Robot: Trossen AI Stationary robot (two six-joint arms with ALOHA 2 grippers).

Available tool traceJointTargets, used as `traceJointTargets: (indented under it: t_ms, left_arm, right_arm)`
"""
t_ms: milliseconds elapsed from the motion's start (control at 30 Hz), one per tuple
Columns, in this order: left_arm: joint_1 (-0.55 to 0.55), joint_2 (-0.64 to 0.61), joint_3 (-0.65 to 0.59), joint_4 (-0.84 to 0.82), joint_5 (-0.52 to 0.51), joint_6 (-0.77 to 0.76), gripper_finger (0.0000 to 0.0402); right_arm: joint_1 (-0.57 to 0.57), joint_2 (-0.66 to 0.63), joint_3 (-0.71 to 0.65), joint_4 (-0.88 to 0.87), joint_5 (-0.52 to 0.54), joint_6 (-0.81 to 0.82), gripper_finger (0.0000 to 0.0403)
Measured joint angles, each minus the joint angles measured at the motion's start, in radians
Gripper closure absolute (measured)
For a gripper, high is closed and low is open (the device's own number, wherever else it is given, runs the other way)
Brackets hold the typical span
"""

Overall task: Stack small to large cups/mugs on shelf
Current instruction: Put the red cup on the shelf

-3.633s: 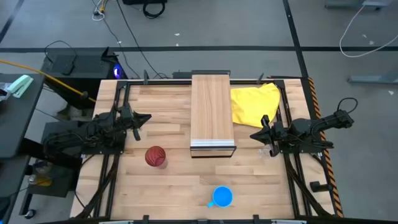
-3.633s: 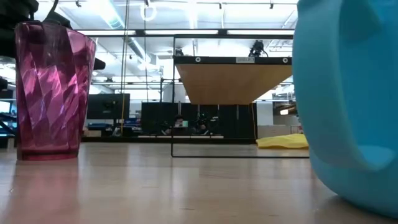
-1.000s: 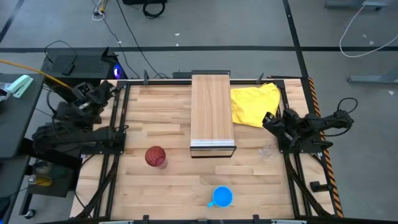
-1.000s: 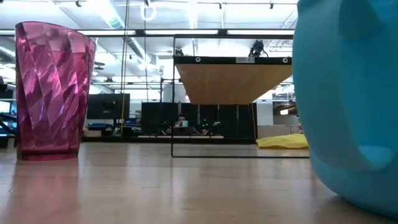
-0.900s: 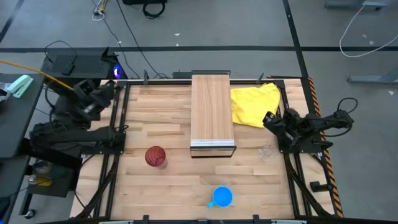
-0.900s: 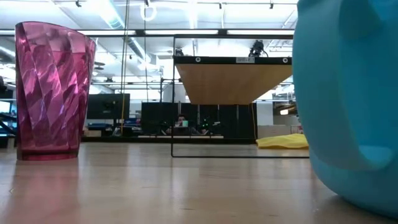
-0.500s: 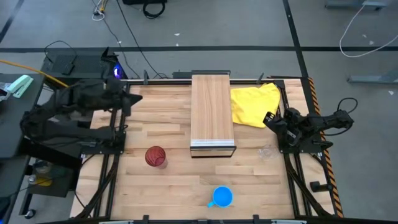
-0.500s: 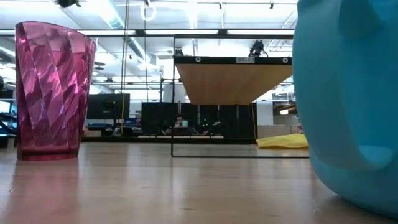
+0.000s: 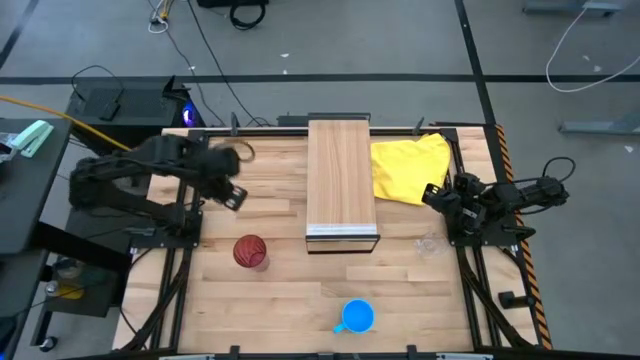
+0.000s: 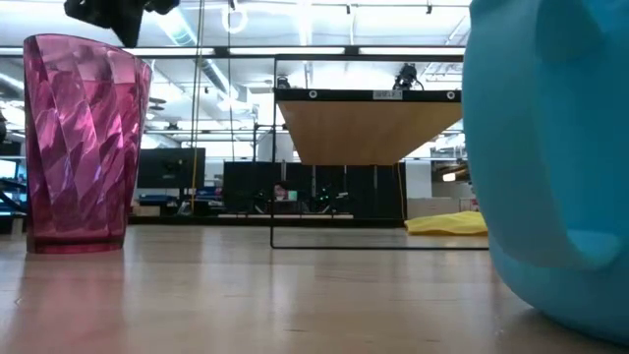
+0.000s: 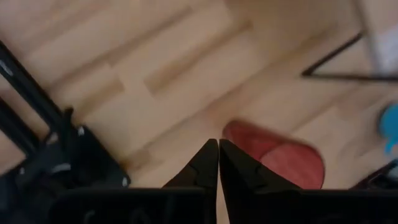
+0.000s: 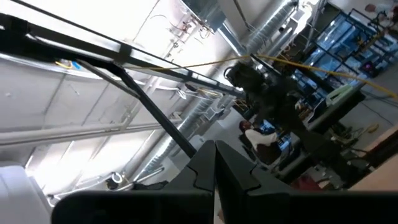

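Note:
The red tumbler (image 9: 250, 251) stands upright on its base at the table's left near part; it also shows in the low view (image 10: 84, 143) and the left wrist view (image 11: 280, 158). The blue mug (image 9: 357, 316) stands near the front edge and fills the right of the low view (image 10: 550, 167). The tiny clear glass cup (image 9: 430, 243) stands right of the shelf's near end. The wooden shelf (image 9: 340, 185) stands in the table's middle. My left gripper (image 9: 232, 195) is shut and empty, above the table just beyond the tumbler. My right gripper (image 9: 432, 195) is shut, folded back at the right edge.
A yellow cloth (image 9: 410, 165) lies at the far right, beside the shelf. Dark frame rails run along the table's left and right edges. Bare wood lies between the tumbler, the mug and the shelf's near end.
My left gripper has swung from the table's far left corner out over the table, toward the right and the near edge, and has ended just beyond the red tumbler. The cups, the shelf and the cloth have stayed where they were.

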Motion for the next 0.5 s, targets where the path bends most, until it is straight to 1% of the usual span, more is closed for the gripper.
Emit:
traceJointTargets:
  t_ms: [133,200,367,500]
  left_arm:
    - [-0.12,0.047,0.0,-0.021,0.005,-0.098,0.0375]
    - [-0.18,0.058,0.0,-0.021,0.004,-0.173,0.0378]
    - [-0.34,0.072,0.0,-0.017,-0.068,-0.391,0.0383]
    - [-0.449,0.085,0.0,-0.022,-0.107,-0.57,0.0373]
  right_arm:
    - [0.0,0.0,0.0,-0.036,0.0,0.009,0.0386]
    - [0.0,0.0,0.0,-0.058,0.0,0.011,0.0386]
    - [0.0,0.0,0.0,-0.117,0.0,0.073,0.0386]
    - [0.0,0.002,0.0,-0.174,0.0,0.128,0.0386]
